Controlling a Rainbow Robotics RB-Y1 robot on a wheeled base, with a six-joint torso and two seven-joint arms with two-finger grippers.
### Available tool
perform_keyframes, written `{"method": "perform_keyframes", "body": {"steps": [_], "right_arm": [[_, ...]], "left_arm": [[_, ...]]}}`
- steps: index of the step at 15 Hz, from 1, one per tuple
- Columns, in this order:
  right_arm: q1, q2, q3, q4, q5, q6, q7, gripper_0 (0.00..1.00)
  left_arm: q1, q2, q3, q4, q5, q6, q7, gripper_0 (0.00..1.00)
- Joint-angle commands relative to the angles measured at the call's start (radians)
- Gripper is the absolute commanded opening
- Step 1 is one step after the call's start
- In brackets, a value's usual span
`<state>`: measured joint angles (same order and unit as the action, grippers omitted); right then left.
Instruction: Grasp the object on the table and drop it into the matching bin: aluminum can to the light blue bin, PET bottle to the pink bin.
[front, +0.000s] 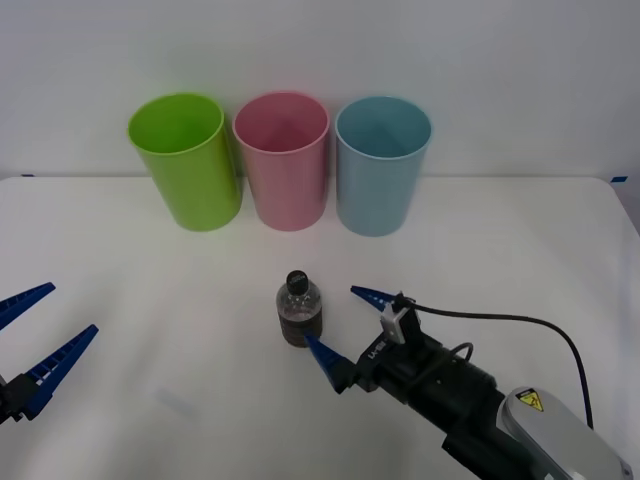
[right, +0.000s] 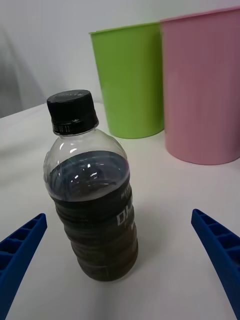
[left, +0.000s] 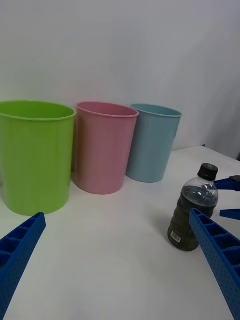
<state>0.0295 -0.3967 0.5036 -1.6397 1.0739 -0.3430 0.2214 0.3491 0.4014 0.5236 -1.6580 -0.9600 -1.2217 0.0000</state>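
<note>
The PET bottle (front: 299, 312), small and clear with a black cap and a dark label band, stands upright on the white table (front: 150, 300) in front of the bins. My right gripper (front: 332, 316) is open just to the bottle's right and points at it. In the right wrist view the bottle (right: 92, 200) stands close ahead, in line with the gap between the two blue fingers (right: 20, 255), untouched. The pink bin (front: 282, 160) is the middle of three at the back, with the light blue bin (front: 382, 165) to its right. My left gripper (front: 74, 306) waits open at the table's left edge.
A lime green bin (front: 185, 160) stands left of the pink one, and the three bins nearly touch. A black cable (front: 520, 325) loops over the right arm. Bare tabletop surrounds the bottle. The left wrist view shows the bottle (left: 194, 215) and the bins (left: 102, 150) from the side.
</note>
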Motion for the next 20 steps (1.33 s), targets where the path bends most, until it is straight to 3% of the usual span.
{"method": "perform_keyframes", "body": {"steps": [1,9,20], "right_arm": [[-0.062,0.035,0.015,0.086,0.000,-0.007,0.001,1.00],[-0.187,0.159,0.024,0.268,0.014,0.013,0.018,1.00],[-0.194,0.177,0.049,0.268,0.017,0.051,0.035,1.00]], "left_arm": [[0.000,0.000,0.000,0.000,0.000,0.000,0.000,1.00],[0.000,0.000,0.000,0.000,0.000,0.000,0.000,1.00],[0.000,0.000,0.000,0.000,0.000,0.000,0.000,1.00]]}}
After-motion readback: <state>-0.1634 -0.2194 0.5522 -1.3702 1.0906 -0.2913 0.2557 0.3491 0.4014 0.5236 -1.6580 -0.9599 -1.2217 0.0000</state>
